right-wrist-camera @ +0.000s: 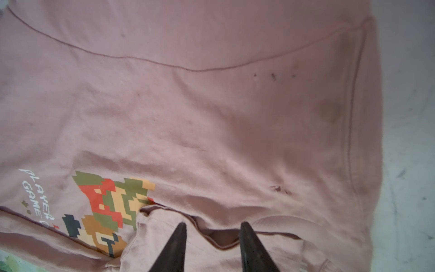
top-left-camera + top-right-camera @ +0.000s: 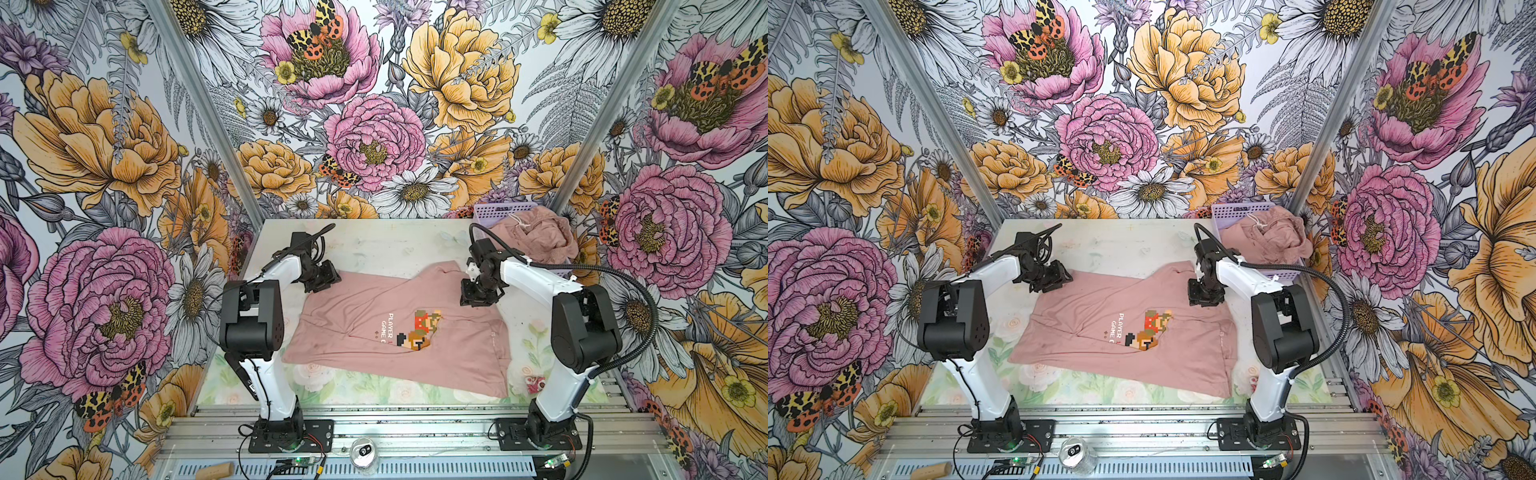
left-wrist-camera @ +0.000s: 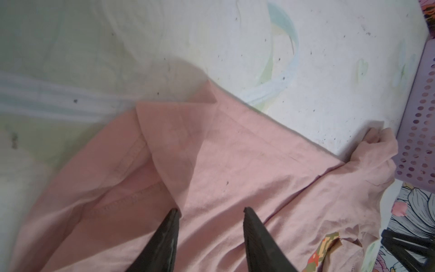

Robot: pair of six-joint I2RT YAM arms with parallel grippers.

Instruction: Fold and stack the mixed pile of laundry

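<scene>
A dusty-pink T-shirt point(image 2: 340, 316) point(image 2: 1075, 320) lies spread on the table, partly folded over, with its pixel-art character point(image 2: 422, 328) and white text facing up. My left gripper point(image 2: 322, 282) point(image 3: 210, 209) hovers open over the shirt's far left corner, where a hem flap point(image 3: 179, 122) is turned back. My right gripper point(image 2: 476, 297) point(image 1: 213, 223) stands open just over the neckline point(image 1: 219, 242) at the shirt's far right. Neither holds cloth. A second pink garment with a white drawstring point(image 2: 536, 237) point(image 2: 1266, 237) is heaped in the basket.
The lilac perforated basket point(image 2: 494, 212) point(image 3: 419, 131) stands at the back right corner of the table point(image 2: 374, 241). A drinks can point(image 2: 365, 455) and a wooden cylinder point(image 2: 214, 471) lie on the front rail. A small red item point(image 2: 534, 384) sits near the right arm's base.
</scene>
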